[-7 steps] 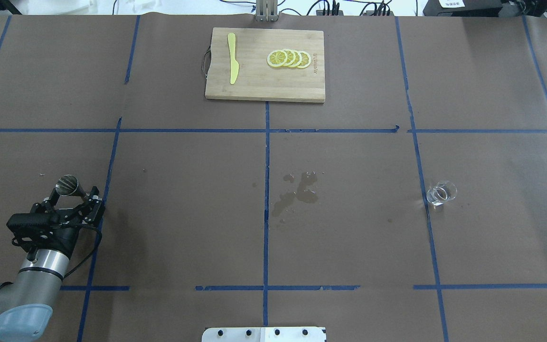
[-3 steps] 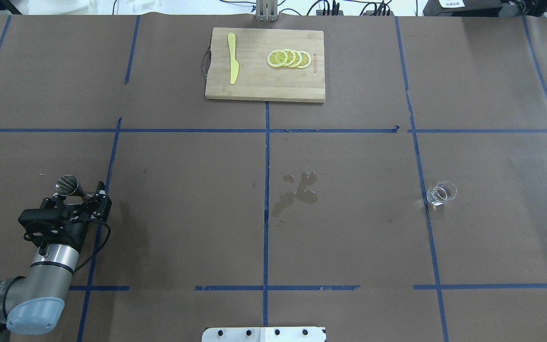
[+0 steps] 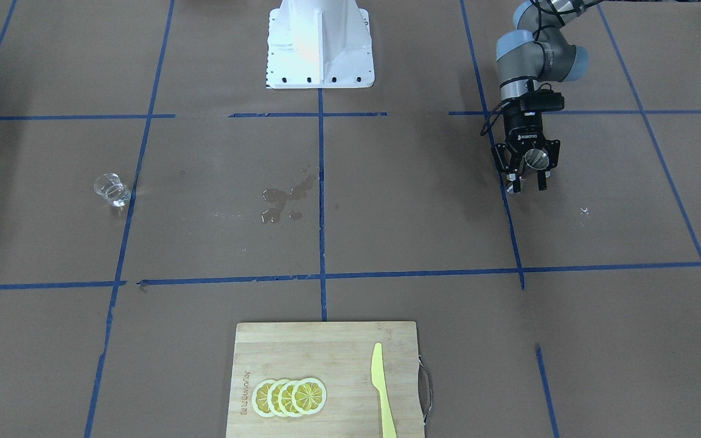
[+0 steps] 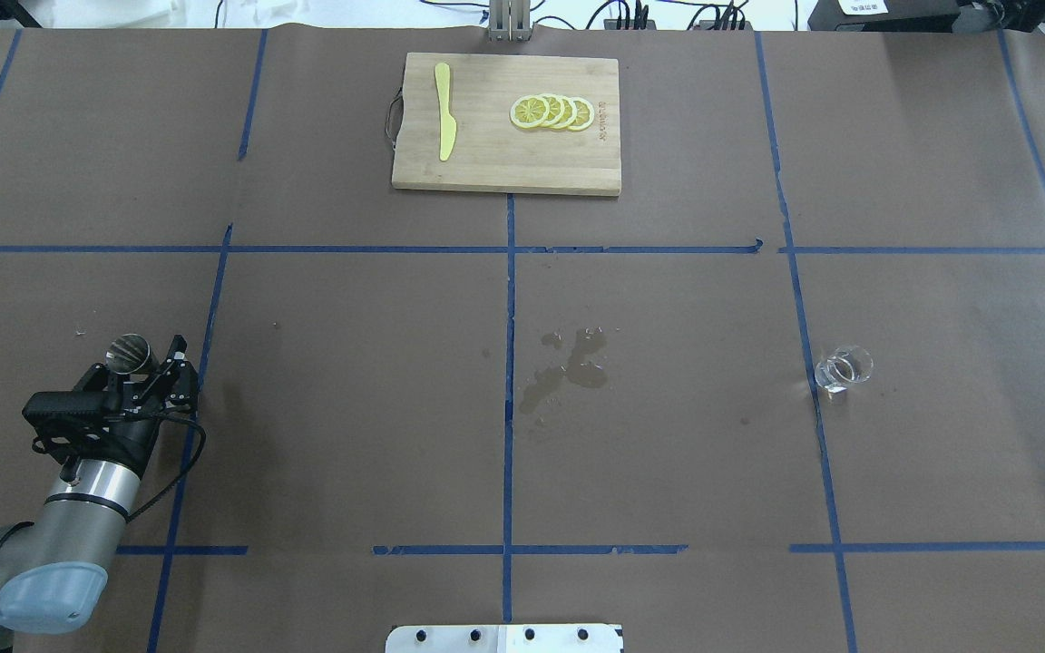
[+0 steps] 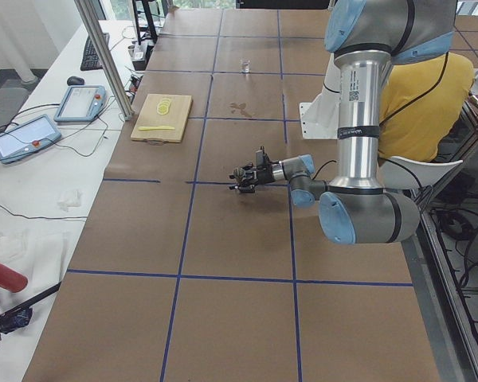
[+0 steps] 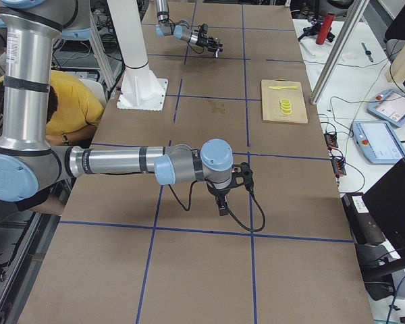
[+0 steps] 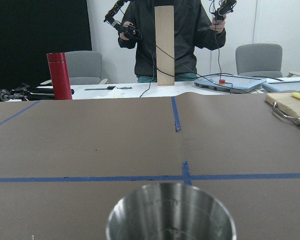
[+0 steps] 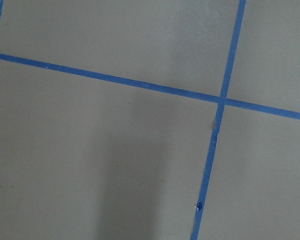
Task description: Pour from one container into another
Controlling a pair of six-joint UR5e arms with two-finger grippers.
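The steel jigger point(image 4: 128, 354) stands upright on the brown table at the near left, also seen as point(image 3: 536, 159). Its rim fills the bottom of the left wrist view point(image 7: 171, 212). My left gripper point(image 4: 143, 361) lies low and level, open, with one finger on either side of the jigger point(image 3: 527, 187). The clear glass cup point(image 4: 843, 367) stands alone far to the right point(image 3: 110, 188). My right gripper point(image 6: 221, 208) shows only in the exterior right view, pointing down over bare table, and I cannot tell its state.
A wet spill point(image 4: 568, 367) darkens the paper at the table's middle. At the far edge lies a wooden cutting board point(image 4: 504, 168) with lemon slices point(image 4: 551, 112) and a yellow knife point(image 4: 444, 113). The robot's base plate point(image 4: 504, 638) sits at the near edge.
The left wrist swung a little right and forward, then back left, around the jigger. The jigger's rim stayed in place. The glass cup has not moved.
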